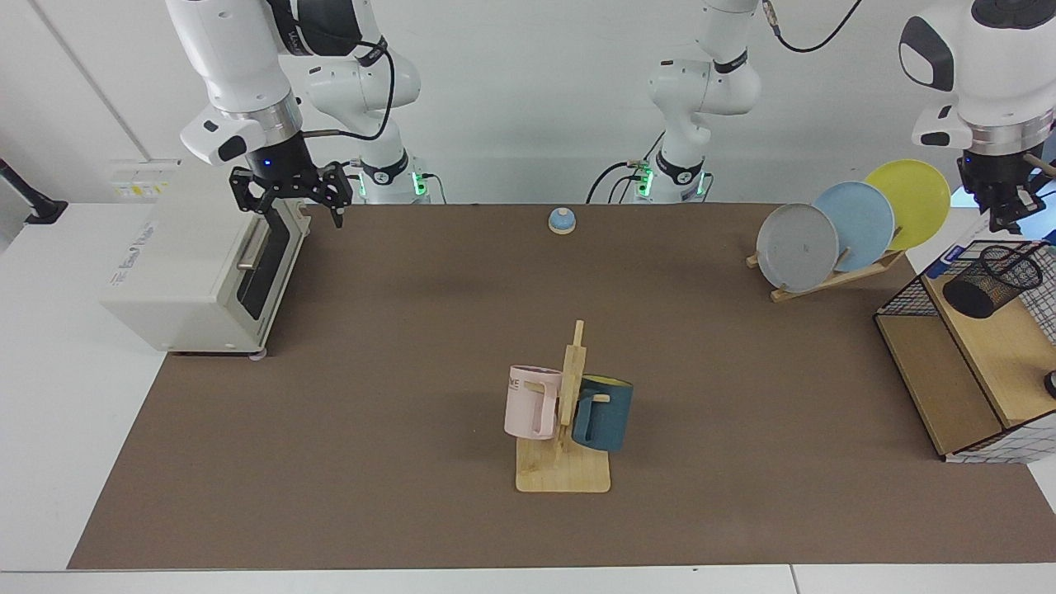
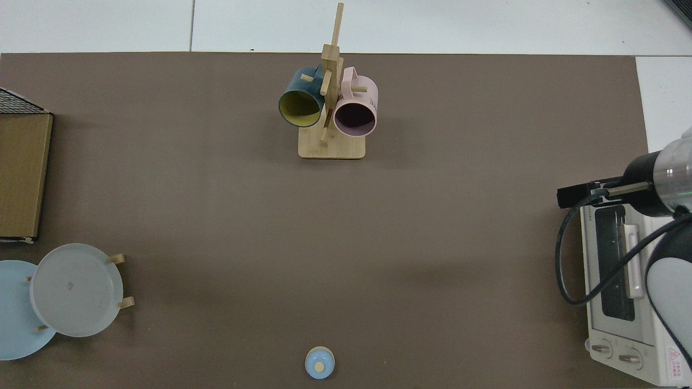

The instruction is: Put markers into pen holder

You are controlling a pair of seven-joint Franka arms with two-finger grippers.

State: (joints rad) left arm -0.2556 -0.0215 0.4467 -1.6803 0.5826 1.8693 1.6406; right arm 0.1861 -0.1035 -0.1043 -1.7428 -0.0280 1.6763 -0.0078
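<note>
Holds marker pinched in left gripper near pen holder, next likely needing lowering inside, with waiting right gripper spread-fingered above oven.

matt brown table mat; pale wood mug rack; black wire mesh pen holder; glossy plastic arms.

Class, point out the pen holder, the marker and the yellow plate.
pen holder [image 1: 990, 280], facing view, mesh wall.
marker [image 1: 949, 256], facing view, barrel near the basket edge.
yellow plate [image 1: 912, 198], facing view, plate face.

Two mugs on wooden rack
</note>
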